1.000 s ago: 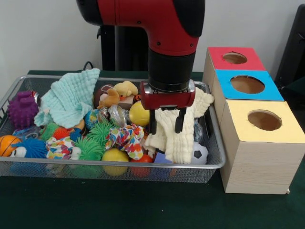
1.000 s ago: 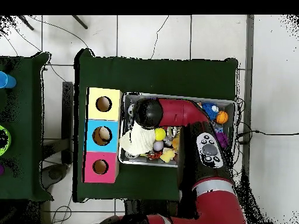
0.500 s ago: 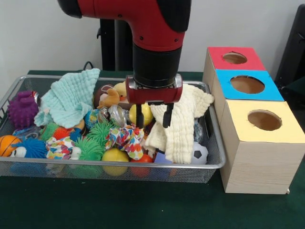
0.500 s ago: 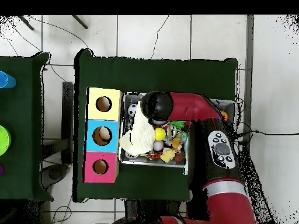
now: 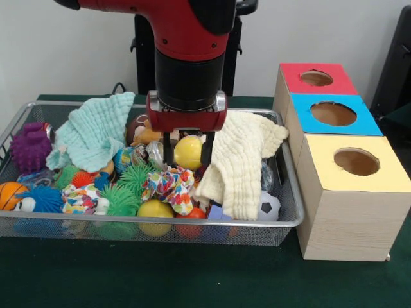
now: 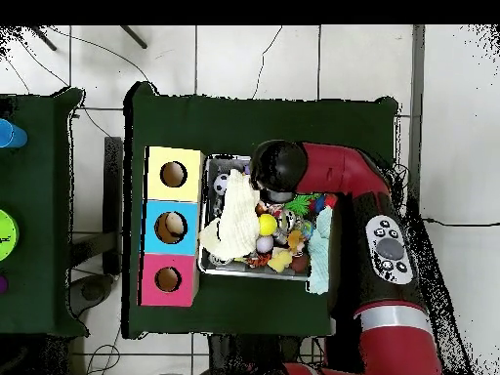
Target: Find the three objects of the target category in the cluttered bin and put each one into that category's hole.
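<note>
Plenty of clutter fills the wire mesh bin (image 5: 290, 221); over its middle, the red and black gripper (image 5: 187, 153) hangs empty, fingers apart, in front of a round yellow ball (image 5: 187, 153). Searching, I'd say. Next: descend and pinch. Rightward, three-holed wooden box (image 5: 350, 218) waits.

A wire-mesh metal bin (image 5: 292, 221) holds a nubby cream cloth (image 5: 241, 163), a mint cloth (image 5: 93, 131) and a smooth glossy yellow ball (image 5: 187, 152), beside matt wood-grain boxes (image 5: 350, 221).
</note>
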You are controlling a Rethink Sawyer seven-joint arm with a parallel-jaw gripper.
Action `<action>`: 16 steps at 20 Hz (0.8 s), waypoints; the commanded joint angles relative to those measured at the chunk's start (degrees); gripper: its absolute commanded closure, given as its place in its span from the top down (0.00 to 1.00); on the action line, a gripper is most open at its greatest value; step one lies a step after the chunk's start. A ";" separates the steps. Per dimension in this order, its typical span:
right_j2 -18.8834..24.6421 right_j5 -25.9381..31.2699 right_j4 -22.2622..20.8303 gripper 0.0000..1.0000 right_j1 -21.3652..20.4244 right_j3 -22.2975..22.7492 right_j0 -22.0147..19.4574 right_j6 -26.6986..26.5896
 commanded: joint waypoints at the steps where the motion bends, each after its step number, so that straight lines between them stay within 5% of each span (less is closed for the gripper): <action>1: 4.93 2.47 -4.29 1.00 4.05 -1.81 -1.76 -10.34; 16: 4.79 -1.38 -7.48 1.00 9.06 -2.08 -1.85 -7.36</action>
